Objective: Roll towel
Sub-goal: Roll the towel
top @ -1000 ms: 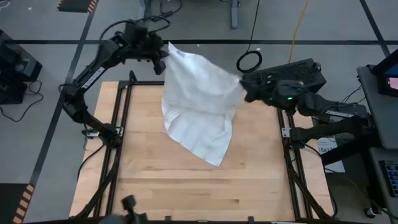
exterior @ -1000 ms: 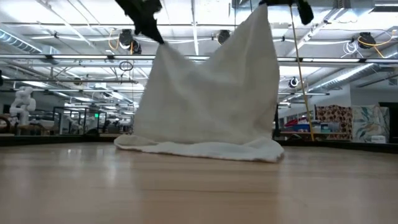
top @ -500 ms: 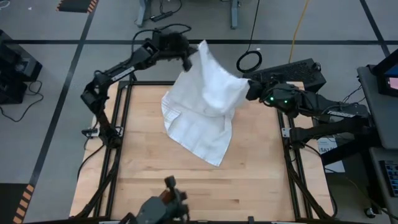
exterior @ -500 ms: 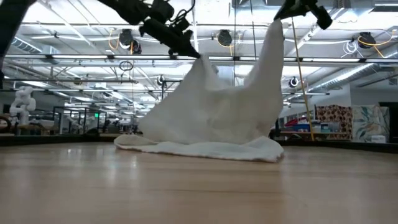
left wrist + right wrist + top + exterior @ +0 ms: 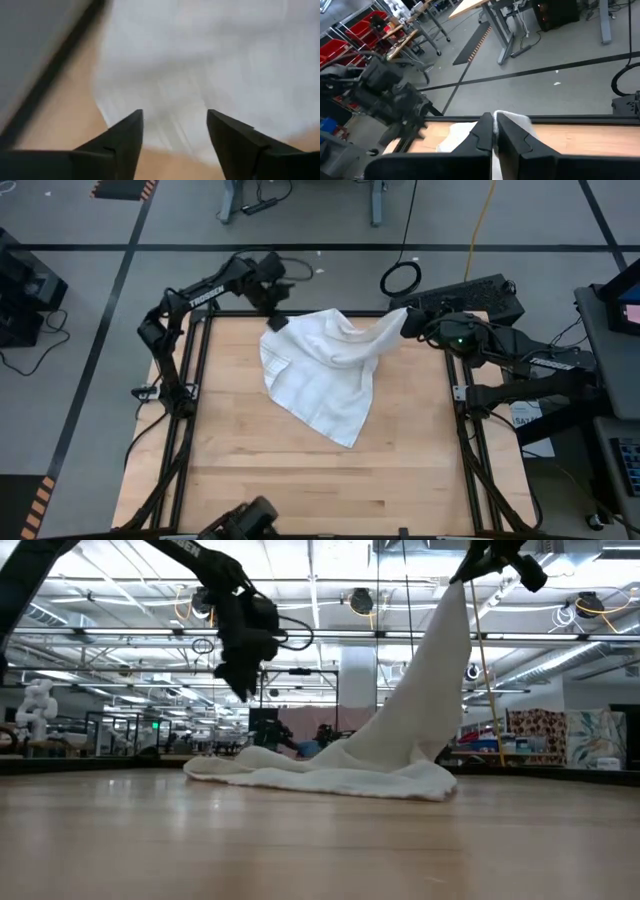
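Observation:
The white towel (image 5: 320,375) lies mostly spread on the wooden table (image 5: 300,480), rumpled at its far side. Its far right corner rises steeply from the heap (image 5: 330,772) up to my right gripper (image 5: 404,322), which is shut on it high over the table's far right. My left gripper (image 5: 276,321) hangs open above the towel's far left part and points down. It touches nothing, and the left wrist view shows the cloth (image 5: 200,75) below its spread fingers (image 5: 125,135). My right gripper pinches the towel's far right corner (image 5: 510,119) between its two fingers, coming from the table's right side and tipped slightly down. One layer or several, I cannot tell. The cloth hangs from the fingers in a stretched band (image 5: 425,700), and the rest lies on the table.
Black frame rails (image 5: 205,380) run along the table's left and right edges. Bare wood lies in front of the towel toward the near edge. A dark device (image 5: 245,525) stands at the near edge. Cables lie on the floor (image 5: 400,278) beyond the table.
My left gripper has let go of the towel's far left corner, opened, tipped downward and sunk toward the table. That side of the towel has fallen onto the heap. The right corner stays held up, and the cloth now slopes down from it alone.

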